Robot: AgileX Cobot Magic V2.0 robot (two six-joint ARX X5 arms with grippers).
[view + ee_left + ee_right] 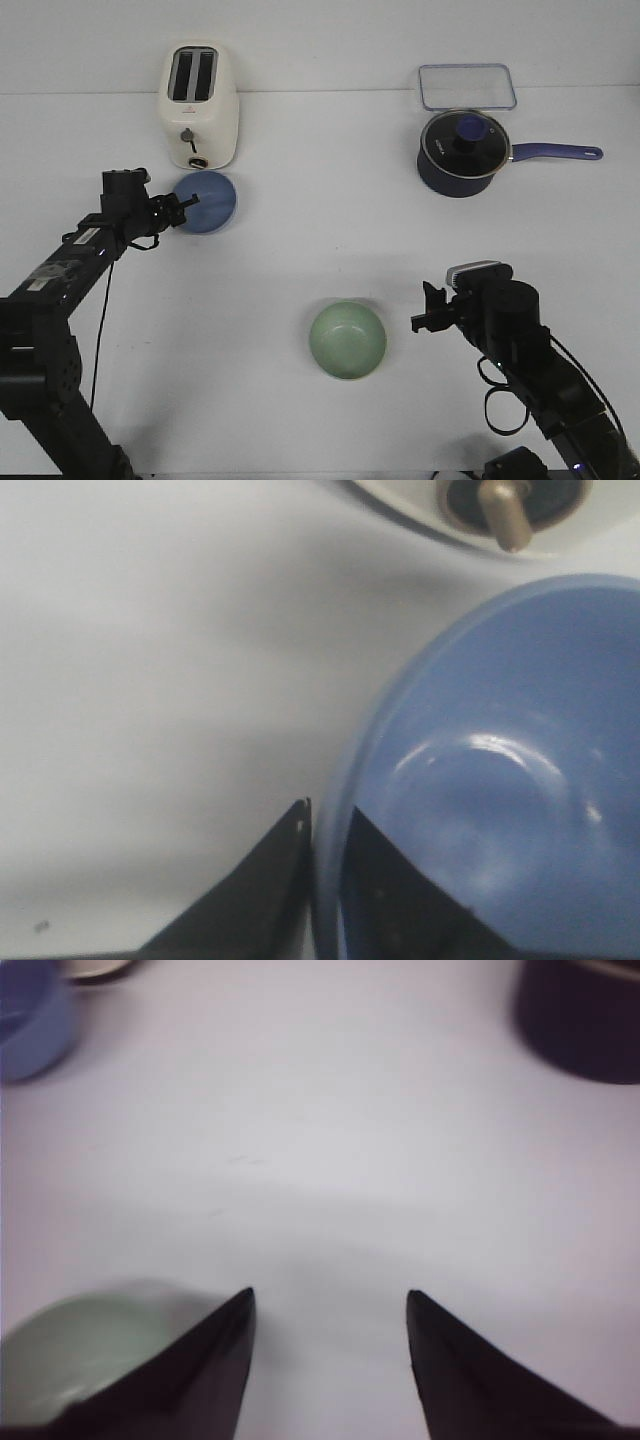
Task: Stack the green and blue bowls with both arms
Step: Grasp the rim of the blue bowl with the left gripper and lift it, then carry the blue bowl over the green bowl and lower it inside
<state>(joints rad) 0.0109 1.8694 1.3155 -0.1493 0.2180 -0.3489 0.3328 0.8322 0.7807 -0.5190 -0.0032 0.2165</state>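
Two small round glossy bowls on my white matte table [300, 250]: one periwinkle blue bowl [207, 202] just in front of the cream toaster, one pale mint green bowl [347, 340] near the table's middle, closer to me. They sit well apart.

One left gripper [187, 206], black, sits at the blue bowl's left rim. My left wrist view shows its two dark wedge-shaped fingers [250, 900] pinched on the bowl's wall, one outside, one inside the smooth basin [500, 780]. Clamped on the rim, as far as I see.

One right gripper [424, 318], black with a silver-grey bar, is just to the right of the green bowl, not touching it. In my right wrist view its two pointed fingers [210, 1370] stand apart over bare table, with the green bowl [80, 1355] beside one finger.

One cream two-slot toaster [201, 105] with a rounded body and a brass-coloured knob. One dark navy saucepan [461, 152] with a glass lid and a long blue handle. One clear rectangular container [467, 86] with rounded corners lies just behind the pan.
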